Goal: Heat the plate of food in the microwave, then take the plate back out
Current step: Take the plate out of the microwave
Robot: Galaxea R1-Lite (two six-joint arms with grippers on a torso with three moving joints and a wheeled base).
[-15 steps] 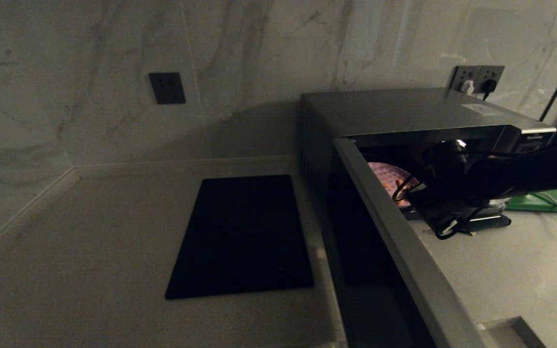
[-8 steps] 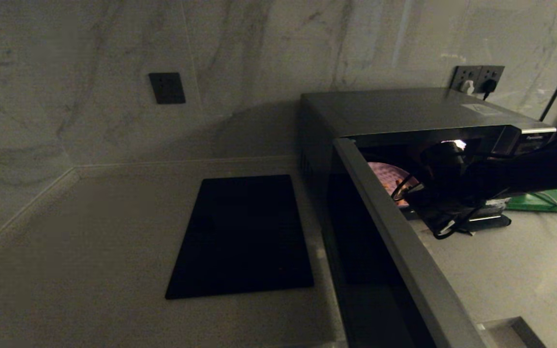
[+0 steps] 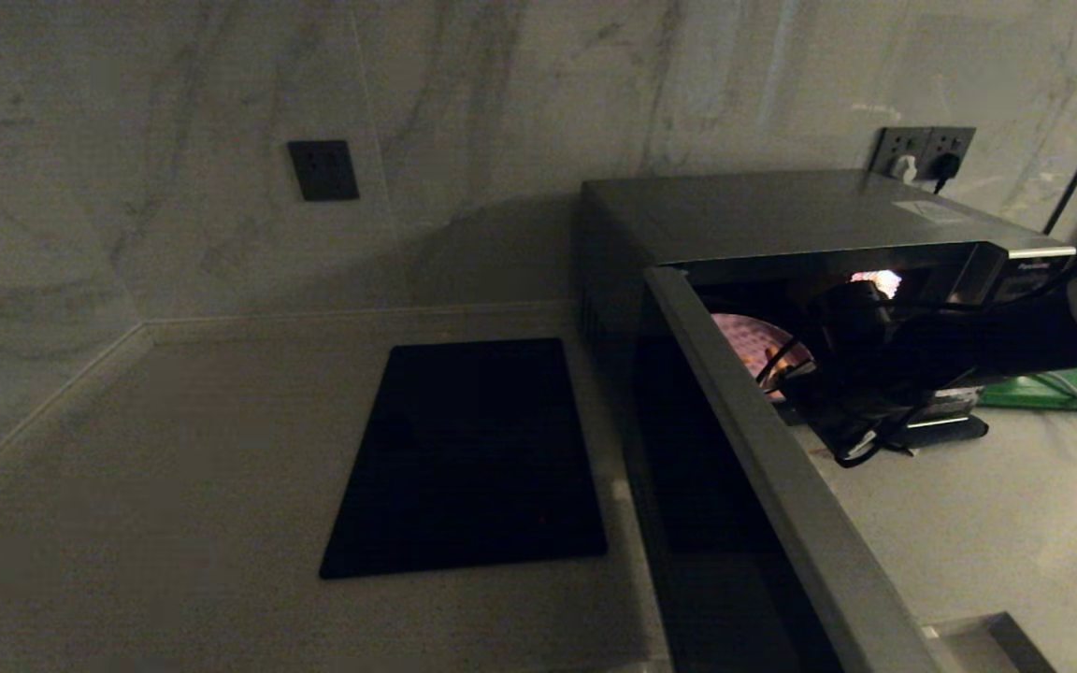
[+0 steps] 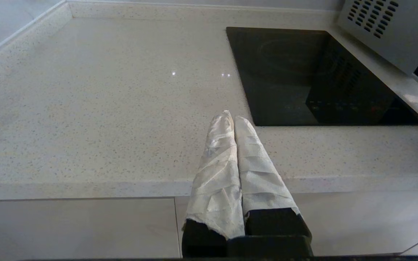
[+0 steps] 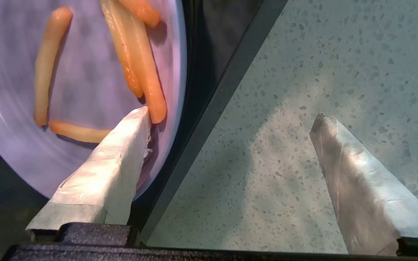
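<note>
The silver-grey box microwave is sitting with its black glass door swung open. The small round lavender plate carrying 5 orange fry sticks is resting inside the cavity, at 3 o'clock of the 1 flat black cooktop. The right gripper is hovering at the cavity mouth, fingers spread wide, gripping nothing; 1 taped fingertip is overlapping the plate rim, the other is over the speckled countertop. The left gripper is hanging parked over the counter edge, 2 wrapped fingers pressed together, empty.
</note>
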